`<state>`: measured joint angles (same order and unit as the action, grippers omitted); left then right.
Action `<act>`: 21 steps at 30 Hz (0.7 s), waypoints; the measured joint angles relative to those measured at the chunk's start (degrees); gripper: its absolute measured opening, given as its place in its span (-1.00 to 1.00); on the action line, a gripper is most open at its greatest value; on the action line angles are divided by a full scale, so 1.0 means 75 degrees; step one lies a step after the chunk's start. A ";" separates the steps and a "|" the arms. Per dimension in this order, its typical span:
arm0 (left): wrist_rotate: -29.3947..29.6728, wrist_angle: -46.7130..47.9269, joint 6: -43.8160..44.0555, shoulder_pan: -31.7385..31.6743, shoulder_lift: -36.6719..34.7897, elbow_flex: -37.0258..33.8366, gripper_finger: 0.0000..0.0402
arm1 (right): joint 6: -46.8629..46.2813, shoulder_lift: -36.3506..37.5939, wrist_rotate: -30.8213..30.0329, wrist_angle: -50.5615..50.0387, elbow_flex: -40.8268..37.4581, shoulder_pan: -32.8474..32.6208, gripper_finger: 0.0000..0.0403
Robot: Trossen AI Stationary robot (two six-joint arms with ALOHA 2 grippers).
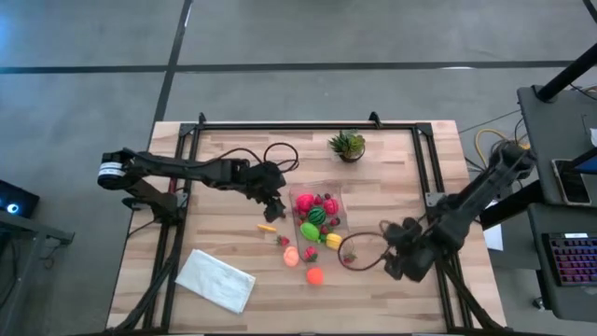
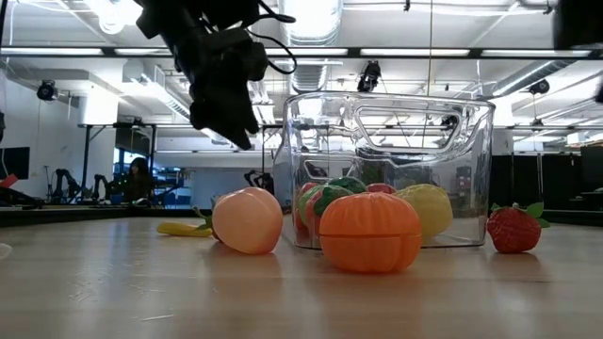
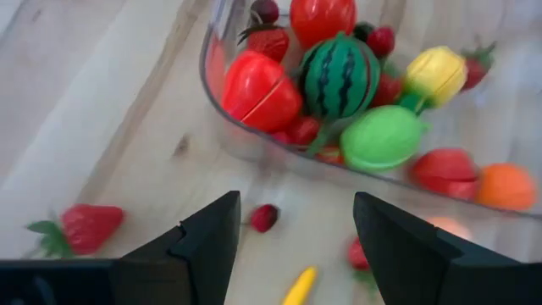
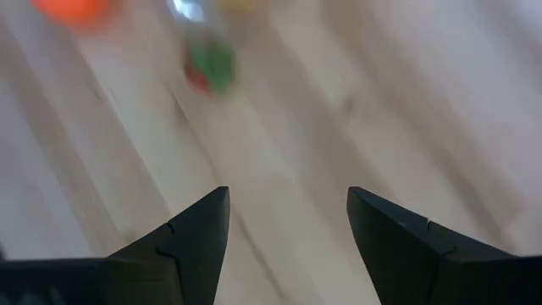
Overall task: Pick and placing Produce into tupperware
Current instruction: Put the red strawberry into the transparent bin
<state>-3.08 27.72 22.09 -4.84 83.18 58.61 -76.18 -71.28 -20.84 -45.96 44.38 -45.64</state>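
So the table [image 1: 233, 159] is a light wood butcher-block top with a black metal frame [image 1: 308, 124] running round it, sitting on a grey concrete floor [image 1: 280, 37] with dark seam lines. Off to one side there's a dark desk [image 1: 560, 187] with a keyboard [image 1: 571, 259] that has pinkish backlit keys. Looking level across the table, the room behind is big and open: white ceiling, long strip lights [image 2: 85, 52], a fat silver duct [image 2: 316, 19] overhead, and a person [image 2: 139, 177] sitting far back.

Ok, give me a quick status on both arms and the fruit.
Left pincer open, empty, beside the container. Right pincer open, empty, over bare table. Container part filled; peach, orange, banana, strawberries still out.
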 joint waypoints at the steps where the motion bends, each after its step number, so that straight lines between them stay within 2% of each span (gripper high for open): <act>1: 0.0020 0.0045 -0.0154 -0.0009 0.0000 0.0000 0.08 | -0.0196 -0.0242 0.0322 0.0015 0.0003 -0.0002 0.15; 4: 0.0025 0.0056 -0.0465 -0.0006 0.0000 -0.0033 0.08 | -0.0924 -0.0894 0.0927 0.0020 0.0114 0.0002 0.15; 6: 0.0024 0.0079 -0.0592 -0.0006 0.0000 -0.0054 0.08 | -0.0961 -0.1265 0.0608 0.0175 0.0416 -0.0056 0.15; 10: 0.0022 0.0245 -0.0661 -0.0006 0.0000 -0.0102 0.08 | 0.0002 -0.2001 -0.0388 0.0187 0.1090 -0.0244 0.15; 21: 0.0065 0.0233 -0.0590 -0.0006 0.0000 -0.0134 0.08 | 0.1625 -0.3412 -0.0440 0.0162 0.1892 -0.0229 0.15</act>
<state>-2.59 29.47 17.66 -4.89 83.18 57.60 -63.99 -96.87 -24.14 -44.74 58.57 -47.35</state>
